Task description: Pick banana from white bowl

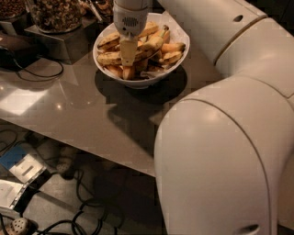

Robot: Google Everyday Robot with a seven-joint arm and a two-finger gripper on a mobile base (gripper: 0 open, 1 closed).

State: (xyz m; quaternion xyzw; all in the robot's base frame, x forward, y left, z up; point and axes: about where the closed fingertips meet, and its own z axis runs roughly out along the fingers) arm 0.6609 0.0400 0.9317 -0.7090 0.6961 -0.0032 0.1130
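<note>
The white bowl (102,64) stands at the far side of the grey table (69,110), filled with several dull yellow, brown-spotted bananas. A long curved banana (109,58) lies across the bowl's left half and passes under my gripper. My gripper (128,62) hangs straight down over the left middle of the bowl, its tip down among the bananas. Parts of the bananas beneath it are hidden. Shorter orange-yellow pieces (173,47) lie at the bowl's right side.
A clear container of brown snacks (55,13) on a dark stand sits left of the bowl, with a black cable (39,73) beside it. My large white arm (220,156) fills the right side. The table's front edge runs diagonally; cables and boxes (23,170) lie on the floor.
</note>
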